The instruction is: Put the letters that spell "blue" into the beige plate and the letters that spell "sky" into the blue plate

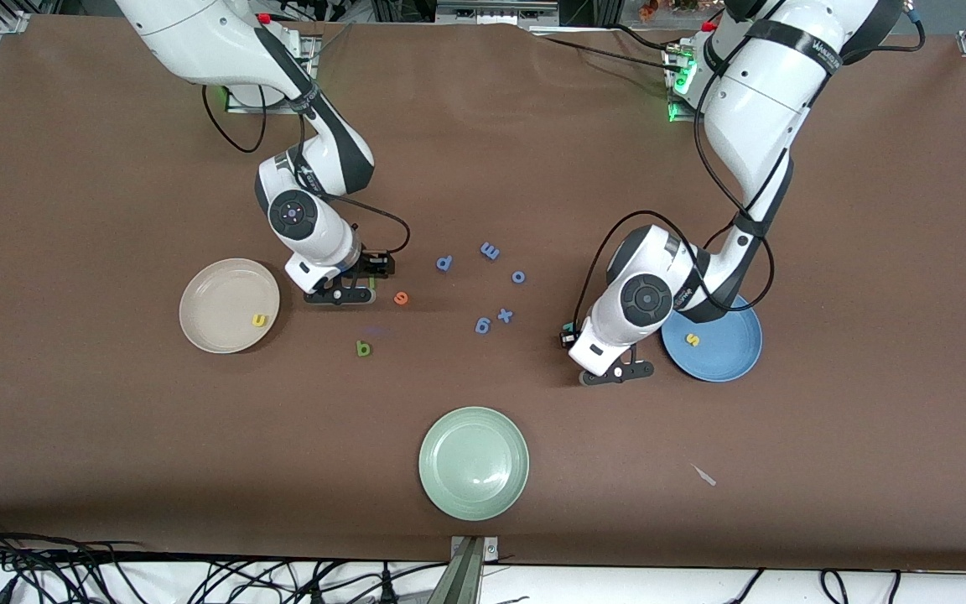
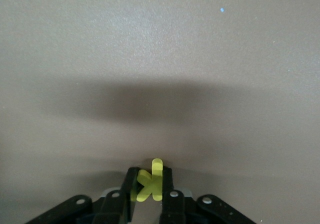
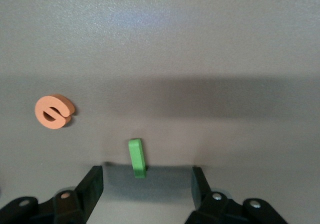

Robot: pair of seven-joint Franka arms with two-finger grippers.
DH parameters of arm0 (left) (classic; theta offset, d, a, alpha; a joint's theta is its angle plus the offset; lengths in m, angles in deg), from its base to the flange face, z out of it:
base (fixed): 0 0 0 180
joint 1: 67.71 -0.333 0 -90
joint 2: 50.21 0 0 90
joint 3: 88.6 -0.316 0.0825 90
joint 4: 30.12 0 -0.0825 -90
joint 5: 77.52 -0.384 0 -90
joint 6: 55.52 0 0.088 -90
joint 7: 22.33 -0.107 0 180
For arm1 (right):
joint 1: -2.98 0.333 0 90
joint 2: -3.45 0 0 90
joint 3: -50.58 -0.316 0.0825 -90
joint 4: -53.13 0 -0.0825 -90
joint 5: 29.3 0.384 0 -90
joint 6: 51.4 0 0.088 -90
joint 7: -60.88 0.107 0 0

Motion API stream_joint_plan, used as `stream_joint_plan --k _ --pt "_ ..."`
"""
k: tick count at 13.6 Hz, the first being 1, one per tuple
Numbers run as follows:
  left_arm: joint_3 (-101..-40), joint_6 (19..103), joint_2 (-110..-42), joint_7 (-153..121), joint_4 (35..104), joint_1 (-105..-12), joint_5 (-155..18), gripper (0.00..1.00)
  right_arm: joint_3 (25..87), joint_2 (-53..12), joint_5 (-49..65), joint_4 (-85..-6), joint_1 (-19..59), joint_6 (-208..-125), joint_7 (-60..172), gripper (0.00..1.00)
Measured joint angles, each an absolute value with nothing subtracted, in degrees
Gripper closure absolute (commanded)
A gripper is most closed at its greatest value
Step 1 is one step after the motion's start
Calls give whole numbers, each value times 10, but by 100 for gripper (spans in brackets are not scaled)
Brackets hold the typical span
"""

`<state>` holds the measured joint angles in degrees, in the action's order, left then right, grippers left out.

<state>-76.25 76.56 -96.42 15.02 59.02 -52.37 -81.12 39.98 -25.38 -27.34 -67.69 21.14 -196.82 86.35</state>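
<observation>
My left gripper (image 1: 615, 374) (image 2: 150, 176) is down at the table beside the blue plate (image 1: 726, 351), shut on the yellow k (image 2: 151, 181). The yellow s (image 1: 692, 339) lies in that plate. My right gripper (image 1: 340, 294) (image 3: 147, 176) is open and low beside the beige plate (image 1: 216, 295). The green l (image 3: 137, 157) stands on edge between its fingers, touching neither. The orange e (image 1: 401, 297) (image 3: 54, 111) lies just beside it. The yellow u (image 1: 259, 320) rests in the beige plate. The green b (image 1: 363, 348) lies nearer the front camera than the e.
Several blue letters (image 1: 490, 250) are scattered mid-table between the two grippers. A pale green plate (image 1: 473, 462) sits near the front edge. A small pale scrap (image 1: 705, 476) lies nearer the front camera than the blue plate.
</observation>
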Motion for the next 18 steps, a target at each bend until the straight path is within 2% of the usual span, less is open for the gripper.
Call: stream_joint_plan --k 4,8,12,14,15,16,17,18 --pt "-767 750 -960 145 577 -541 -811 93 401 -254 -276 -677 211 -1971 863 73" --pt "-769 652 -919 50 567 -603 -811 91 400 -253 -276 -675 211 -1973 864 93" --pt "-793 571 -903 -43 573 -628 -836 87 400 -252 -275 -666 211 -1971 864 100" --pt "-798 552 -904 -59 590 -635 -850 85 412 -247 -276 -642 210 -1929 863 100" --pt "-799 546 -904 -59 598 -639 -864 76 425 -241 -276 -629 210 -1900 857 99" --pt "-800 543 -904 -60 605 -648 -877 52 442 -234 -276 -619 209 -1872 836 99" --pt "-800 542 -904 -67 611 -660 -884 4 462 -228 -276 -614 208 -1852 804 99" --pt "-801 542 -904 -85 616 -672 -885 0 485 -224 -276 -613 207 -1840 769 99"
